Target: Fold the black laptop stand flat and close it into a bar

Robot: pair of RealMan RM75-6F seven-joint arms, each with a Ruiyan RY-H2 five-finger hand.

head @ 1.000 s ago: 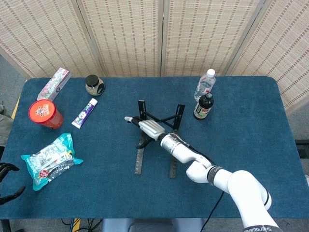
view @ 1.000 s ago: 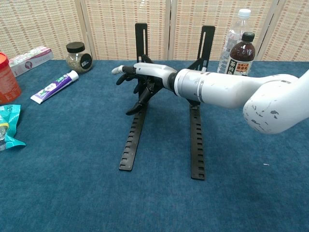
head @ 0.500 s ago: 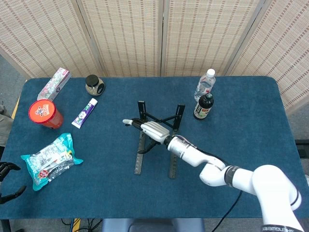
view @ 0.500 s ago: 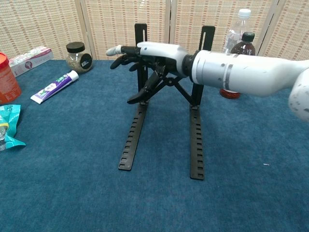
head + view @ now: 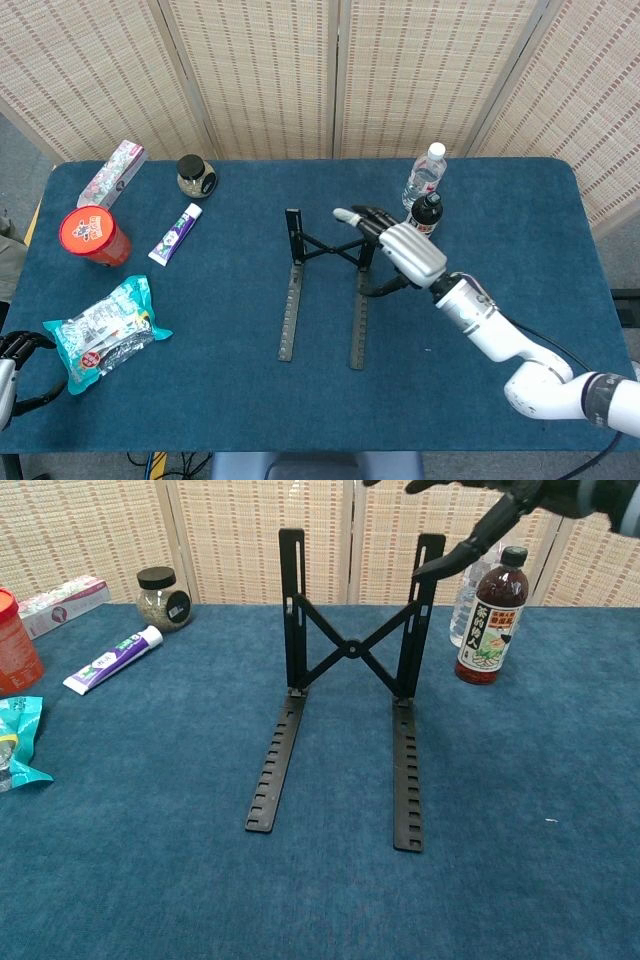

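Right hand (image 5: 400, 247) has lifted off the stand (image 5: 326, 268), fingers spread, holding nothing; stand's uprights now vertical mid-table (image 5: 200, 400).

The right hand (image 5: 400, 248) has left the left side of the black laptop stand (image 5: 348, 685) and has moved up and to the right. Now it is raised above the stand's right upright, with fingers spread, holding nothing.
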